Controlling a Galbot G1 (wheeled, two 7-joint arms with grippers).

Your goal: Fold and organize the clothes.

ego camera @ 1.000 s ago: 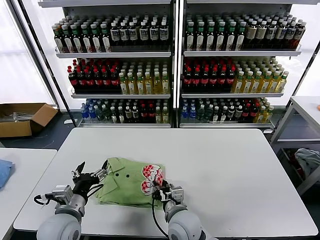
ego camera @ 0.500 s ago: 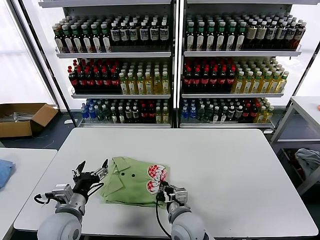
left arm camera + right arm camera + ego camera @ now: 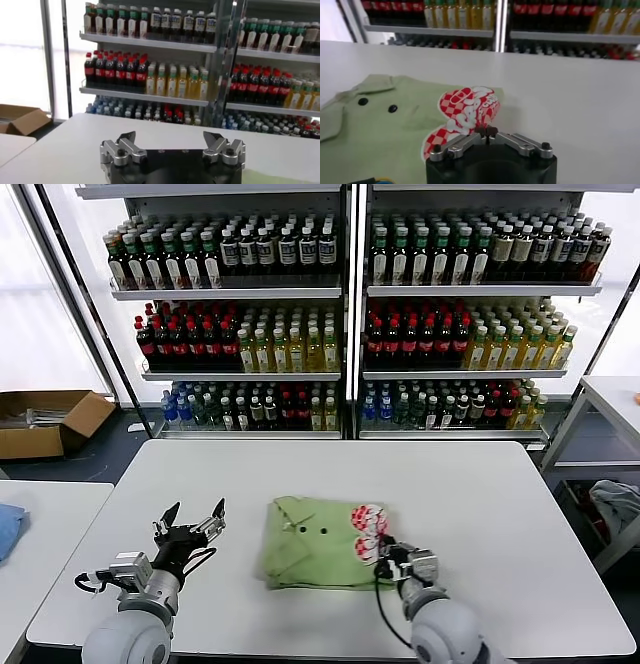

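Shifted rightward, the shirt (image 3: 325, 542) now lies beside the right claw (image 3: 392, 552), clamped on its printed edge; left claw (image 3: 190, 525) gapes empty, apart.

Shirt (image 3: 315, 556): light green, two dark buttons by the collar, red-and-white checkered print with white lettering (image 3: 465, 119) on one side. Table (image 3: 480, 494): plain white. Both grippers black with silver-grey finger links: left gripper (image 3: 190, 524), right gripper (image 3: 385, 551). Shelving (image 3: 350, 314): white-grey frames. Bottles (image 3: 300, 334): dark cola with red labels, yellow and amber drinks with green caps, blue-labelled clear ones on the low row. Cardboard box (image 3: 45, 419): brown. Blue cloth (image 3: 8, 526) at far left edge.
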